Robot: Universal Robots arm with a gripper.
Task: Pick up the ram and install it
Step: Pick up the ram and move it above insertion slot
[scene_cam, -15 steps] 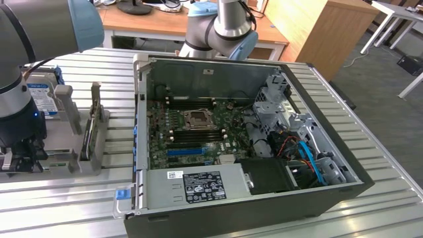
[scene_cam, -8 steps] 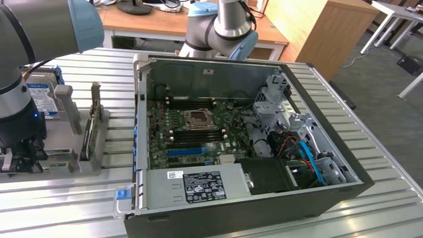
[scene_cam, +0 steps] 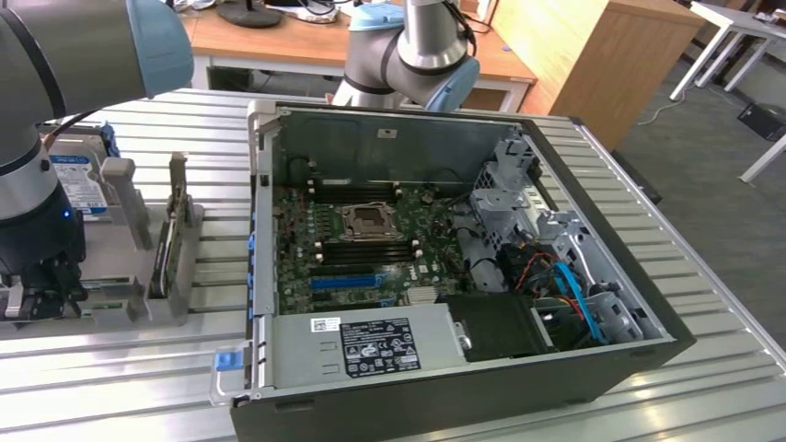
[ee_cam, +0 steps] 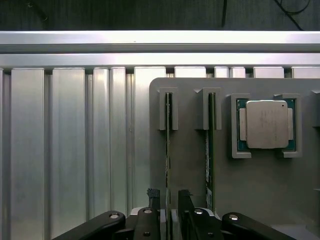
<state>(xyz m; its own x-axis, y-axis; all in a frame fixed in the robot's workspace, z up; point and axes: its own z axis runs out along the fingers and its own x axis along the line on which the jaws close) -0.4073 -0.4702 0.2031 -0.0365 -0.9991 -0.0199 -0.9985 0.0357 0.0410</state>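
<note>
Hand (ee_cam: pixel 169 196) closed, fingers (ee_cam: pixel 185 199) gripping one end of ram (ee_cam: pixel 168 150). Ram upright on edge in grey holder (ee_cam: pixel 190 175); second stick (ee_cam: pixel 210 145) in adjacent slot, processor (ee_cam: pixel 267 125) just beside. Holder on slatted worktop (scene_cam: pixel 123 368), at exterior view's left of open computer case (scene_cam: pixel 406 416).

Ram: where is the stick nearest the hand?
Wrist view: the ram stands on edge in the holder, held between the hand's closed fingers, a second stick and the CPU beside it. The holder lies at the exterior view's left.
</note>
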